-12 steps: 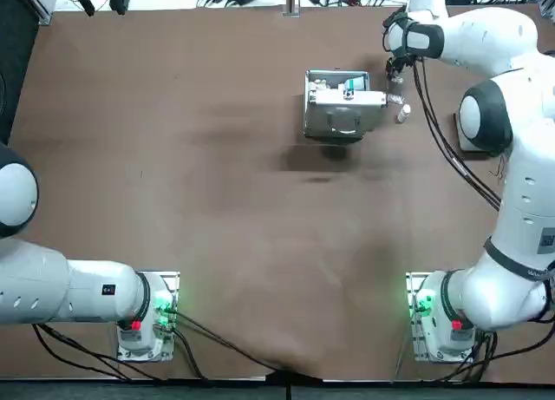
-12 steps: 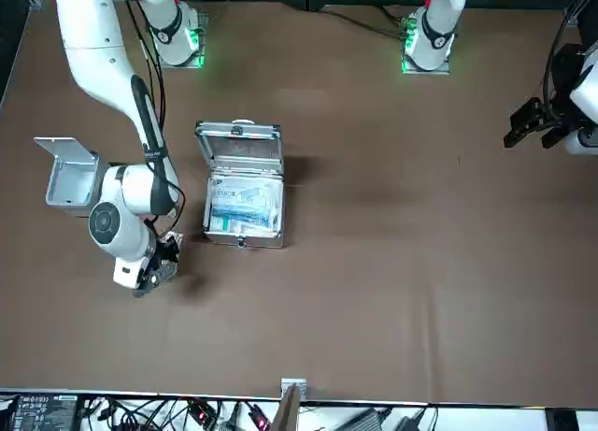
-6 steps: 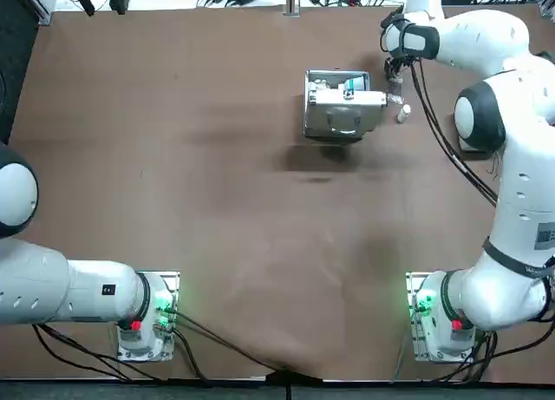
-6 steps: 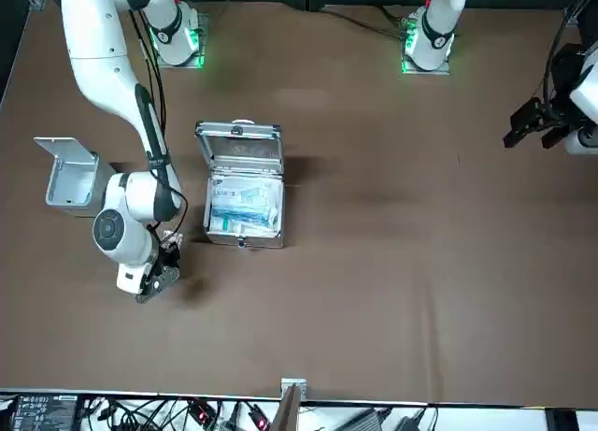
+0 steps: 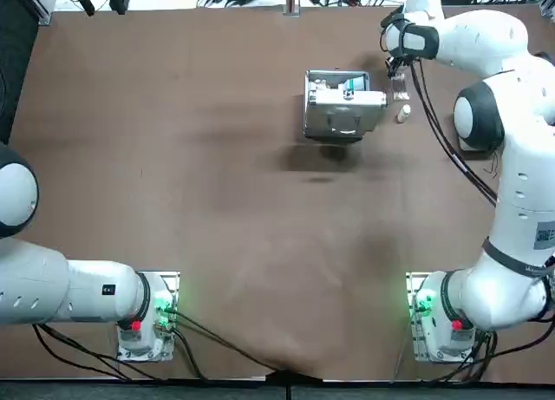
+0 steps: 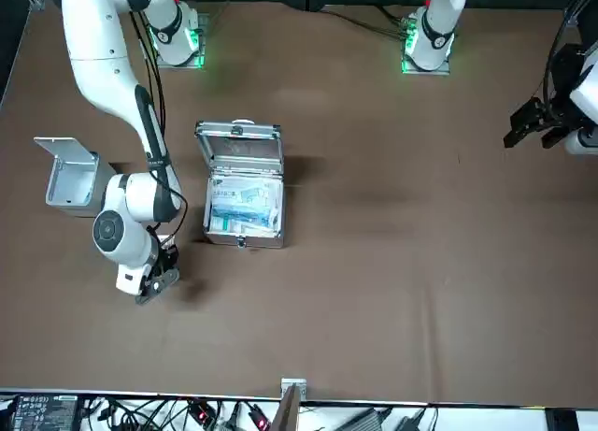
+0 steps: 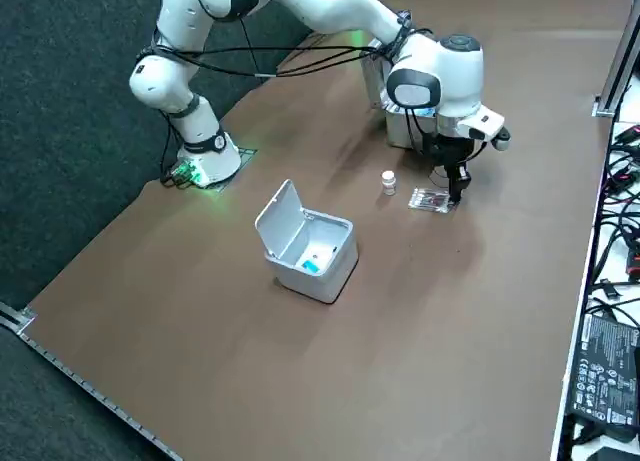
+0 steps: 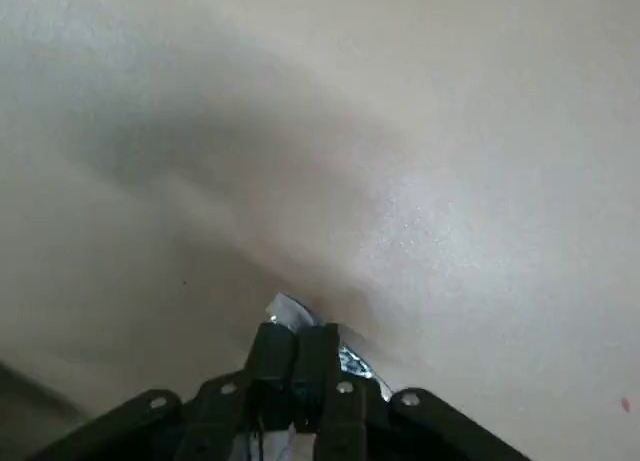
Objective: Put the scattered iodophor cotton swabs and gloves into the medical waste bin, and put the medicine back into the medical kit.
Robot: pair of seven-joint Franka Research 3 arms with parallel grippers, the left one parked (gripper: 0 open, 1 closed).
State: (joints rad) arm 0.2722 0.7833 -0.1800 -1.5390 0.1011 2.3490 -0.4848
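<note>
My right gripper (image 7: 456, 190) points down at the table beside the open medical kit (image 5: 340, 108). In the wrist view its fingers (image 8: 296, 363) are pressed together, shut on the edge of a clear iodophor swab packet (image 8: 288, 310). The swab packet (image 7: 430, 201) lies low at the table surface, also seen from above (image 5: 400, 88). A small white medicine bottle (image 7: 389, 183) stands just beside it (image 5: 403, 114). In the front view the gripper (image 6: 155, 283) hangs left of the kit (image 6: 243, 199). No gloves show.
The white waste bin (image 7: 310, 249) stands with its lid up, something blue inside, a short way from the packet; it also shows in the front view (image 6: 73, 177). The kit holds white and blue packs. The table's far edge is close behind the gripper.
The right wrist shifted a little toward the table's far edge, and the swab packet moved with it, away from the bottle. The bottle, kit and bin stayed put.
</note>
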